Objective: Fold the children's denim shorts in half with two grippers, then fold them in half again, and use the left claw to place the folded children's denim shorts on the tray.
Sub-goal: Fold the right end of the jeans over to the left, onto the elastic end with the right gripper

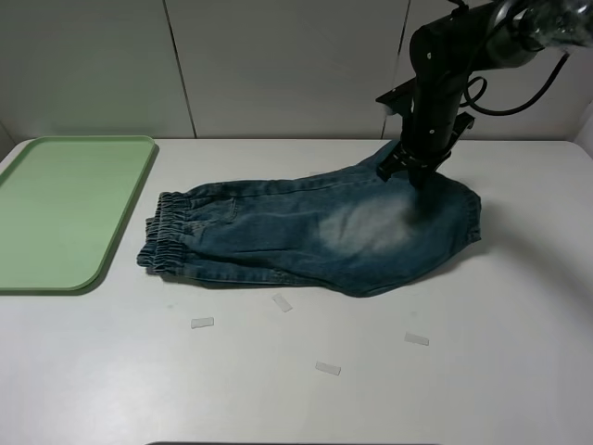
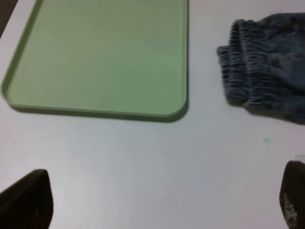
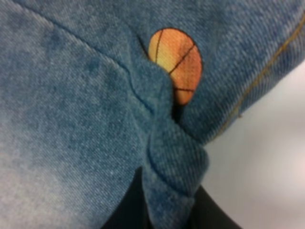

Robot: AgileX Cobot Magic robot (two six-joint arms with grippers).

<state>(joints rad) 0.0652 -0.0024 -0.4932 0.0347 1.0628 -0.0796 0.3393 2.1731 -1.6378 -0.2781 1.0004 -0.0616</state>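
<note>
The children's denim shorts (image 1: 315,232) lie partly on the white table, elastic waistband toward the tray, legs to the right, their far end lifted. My right gripper (image 1: 417,176) holds up the far right leg edge. In the right wrist view it is shut on a pinched fold of denim (image 3: 167,162), beside an orange ball patch (image 3: 176,57). My left gripper (image 2: 159,202) is open and empty; only its two black fingertips (image 2: 26,200) show, above bare table. It is out of the exterior view. The pale green tray (image 1: 56,213) lies at the left and also shows in the left wrist view (image 2: 100,57), beside the waistband (image 2: 248,71).
Several small white strips lie on the table in front of the shorts, among them one at the left (image 1: 202,323) and one at the right (image 1: 416,339). A grey panelled wall stands behind the table.
</note>
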